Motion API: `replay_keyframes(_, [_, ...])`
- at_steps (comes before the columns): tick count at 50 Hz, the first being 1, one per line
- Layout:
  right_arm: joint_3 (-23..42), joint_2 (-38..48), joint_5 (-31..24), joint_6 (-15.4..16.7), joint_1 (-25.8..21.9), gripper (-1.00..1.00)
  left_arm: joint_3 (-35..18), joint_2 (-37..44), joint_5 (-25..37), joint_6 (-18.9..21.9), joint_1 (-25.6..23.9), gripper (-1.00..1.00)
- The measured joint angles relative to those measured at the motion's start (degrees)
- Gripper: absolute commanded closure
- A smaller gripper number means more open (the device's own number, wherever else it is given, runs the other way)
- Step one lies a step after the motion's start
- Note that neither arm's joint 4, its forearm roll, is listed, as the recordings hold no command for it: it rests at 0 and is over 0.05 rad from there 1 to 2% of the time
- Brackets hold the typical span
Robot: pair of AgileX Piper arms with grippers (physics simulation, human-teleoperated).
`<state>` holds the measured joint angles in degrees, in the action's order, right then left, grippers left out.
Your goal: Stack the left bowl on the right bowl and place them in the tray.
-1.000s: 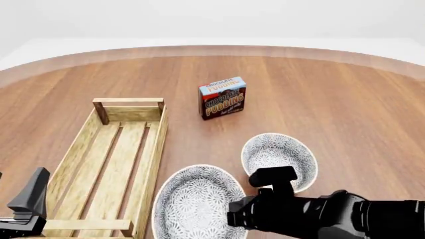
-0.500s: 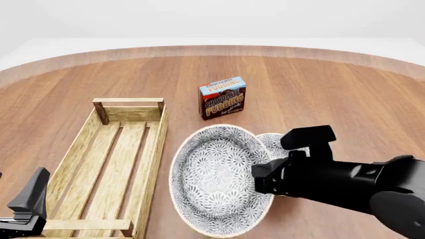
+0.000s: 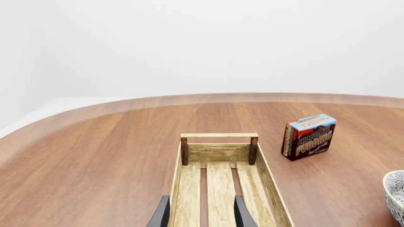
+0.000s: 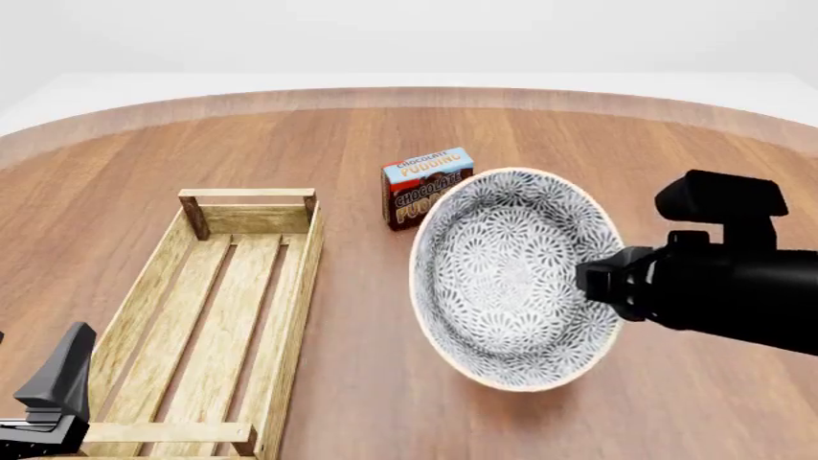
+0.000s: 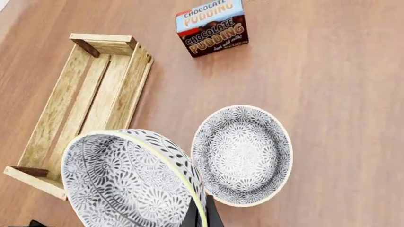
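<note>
My right gripper (image 4: 603, 284) is shut on the rim of the left bowl (image 4: 511, 276), a patterned grey-white bowl held tilted in the air with its inside facing the camera. In the right wrist view the fingers (image 5: 203, 215) pinch that bowl (image 5: 126, 182) at its edge, and the right bowl (image 5: 243, 153) sits on the table just beside and below it. The front view hides the right bowl behind the lifted one. The tray (image 4: 217, 307), a long light-wood crate, lies at the left. My left gripper (image 4: 57, 383) hovers open over the tray's near end (image 3: 221, 184).
A chocolate pudding box (image 4: 428, 182) stands upright behind the bowls, partly covered by the lifted bowl; it also shows as the box (image 5: 213, 27) and the box (image 3: 309, 136). A bowl rim (image 3: 396, 194) peeks in at the left wrist view's edge. The wooden table (image 4: 665, 163) curves away at the back.
The right gripper has lifted the left bowl off the table and carried it up and to the right, over the right bowl. The left arm has stayed still.
</note>
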<state>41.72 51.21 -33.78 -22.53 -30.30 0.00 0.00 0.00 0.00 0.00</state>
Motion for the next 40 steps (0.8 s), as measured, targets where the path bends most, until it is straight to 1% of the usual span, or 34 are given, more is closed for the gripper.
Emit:
replay_keyframes(9, [2.6,0.4,-3.4,0.4,3.7,1.0,0.0,0.0,0.0,0.0,0.0,-1.0])
replay_keyframes(18, [5.2,2.3,-5.3,0.5,6.5,1.0,0.0,0.0,0.0,0.0,0.0,-1.0])
replay_keyframes(31, [6.9,6.1,-5.0,-1.2,7.8,1.0,0.0,0.0,0.0,0.0,0.0,-1.0])
replay_keyframes(40, [7.5,8.4,-4.4,-3.2,7.7,1.0,0.0,0.0,0.0,0.0,0.0,-1.0])
